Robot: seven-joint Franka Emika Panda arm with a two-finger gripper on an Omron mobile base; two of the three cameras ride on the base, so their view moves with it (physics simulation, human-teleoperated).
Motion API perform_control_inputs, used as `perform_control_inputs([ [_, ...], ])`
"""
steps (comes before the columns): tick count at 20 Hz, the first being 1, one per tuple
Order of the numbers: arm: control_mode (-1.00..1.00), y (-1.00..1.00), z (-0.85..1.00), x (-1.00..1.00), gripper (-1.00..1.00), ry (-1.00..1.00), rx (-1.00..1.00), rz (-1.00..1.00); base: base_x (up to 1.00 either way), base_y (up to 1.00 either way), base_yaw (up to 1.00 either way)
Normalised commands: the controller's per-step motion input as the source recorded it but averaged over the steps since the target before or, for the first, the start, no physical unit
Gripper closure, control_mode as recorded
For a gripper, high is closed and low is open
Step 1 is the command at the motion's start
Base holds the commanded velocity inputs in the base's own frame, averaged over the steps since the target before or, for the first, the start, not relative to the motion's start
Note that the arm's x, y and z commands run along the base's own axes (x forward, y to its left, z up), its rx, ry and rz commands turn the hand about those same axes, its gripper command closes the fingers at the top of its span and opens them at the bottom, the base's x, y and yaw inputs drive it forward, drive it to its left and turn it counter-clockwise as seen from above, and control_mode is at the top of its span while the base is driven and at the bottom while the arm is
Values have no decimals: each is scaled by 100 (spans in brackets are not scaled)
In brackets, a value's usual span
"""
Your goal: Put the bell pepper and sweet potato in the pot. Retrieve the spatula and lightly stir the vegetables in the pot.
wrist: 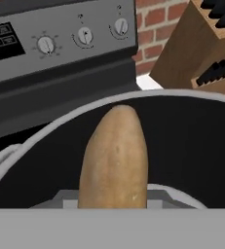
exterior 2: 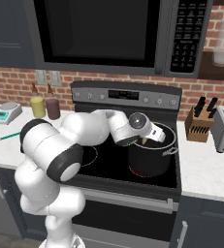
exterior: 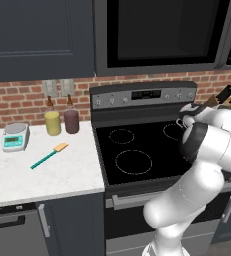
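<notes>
The gripper [exterior 2: 154, 136] was clamped on the sweet potato [wrist: 115, 158], which pointed out over the open pot [exterior 2: 151, 156], evidently so a release would drop it inside. The pot sat on the stove [exterior 2: 108, 164], knife block [exterior 2: 199, 125] at its 2 o'clock. The spatula [exterior: 49, 155] lay on the counter [exterior: 47, 175] at the stove's 9 o'clock, untouched. The pepper could not be located.

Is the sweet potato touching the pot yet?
Cannot tell. In the hand view the sweet potato points into the pot, its tip against the dark interior; no contact or gap shows plainly.
</notes>
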Motion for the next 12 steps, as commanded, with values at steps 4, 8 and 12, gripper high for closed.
perform_control_inputs([
  [4,-100,-8,-1,0,100,4,-5,2,0,0,0],
  [8,-100,-10,-5,4,100,3,-2,3,0,0,0],
  [12,-100,-1,-11,8,-100,6,0,4,0,0,0],
])
